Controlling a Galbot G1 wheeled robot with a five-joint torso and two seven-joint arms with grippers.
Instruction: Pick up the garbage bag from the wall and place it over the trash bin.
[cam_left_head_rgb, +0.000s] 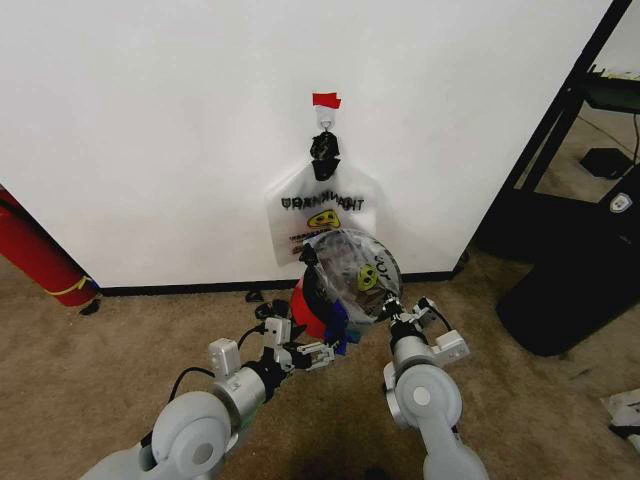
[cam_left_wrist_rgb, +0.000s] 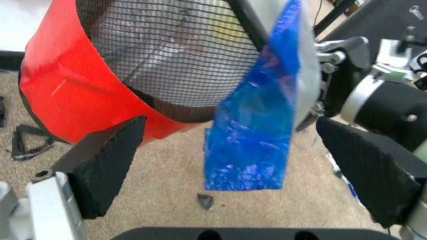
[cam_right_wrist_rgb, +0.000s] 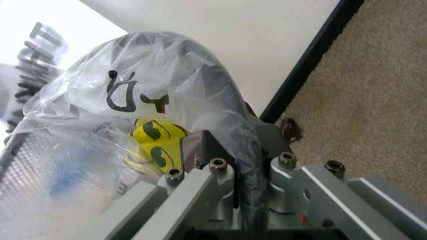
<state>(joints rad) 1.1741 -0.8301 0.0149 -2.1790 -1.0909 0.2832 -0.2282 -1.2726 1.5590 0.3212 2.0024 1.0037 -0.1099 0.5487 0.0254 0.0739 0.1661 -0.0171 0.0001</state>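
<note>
We're facing the wall (cam_left_head_rgb: 180, 120), white with a black baseboard, a small hook (cam_left_head_rgb: 326, 117) and a red tape piece (cam_left_head_rgb: 326, 100) above it. A second smiley bag (cam_left_head_rgb: 318, 215) hangs there by its dark knot; it's not ours.

Below it the trash bin (cam_left_head_rgb: 312, 300), black mesh with a red base, sits tilted off the carpet (cam_left_head_rgb: 150, 340) between our two arms. The garbage bag (cam_left_head_rgb: 357, 265) is stretched over the bin's mouth, yellow smiley and black print facing the head camera. So picking is done; we're in the placing step, seating the bag on the rim.

Right gripper (cam_left_head_rgb: 400, 312) is at the bin's right edge. The right wrist view shows its jaws clamped on the black rim with bag film pinched in the bite.

Left gripper (cam_left_wrist_rgb: 233, 165) is at the lower left of the bin, jaws wide apart, holding nothing. In the left wrist view the blue tape patch (cam_left_wrist_rgb: 257, 125) on the bag's handle hangs loose between the pads, touching neither.

Judgement: that loose handle is what's left. The next move calls for closing on the blue patch and drawing it down over the left rim, gently, because the film is thin and already taut across the top. Right side should hold firm so the bin doesn't roll.
</note>
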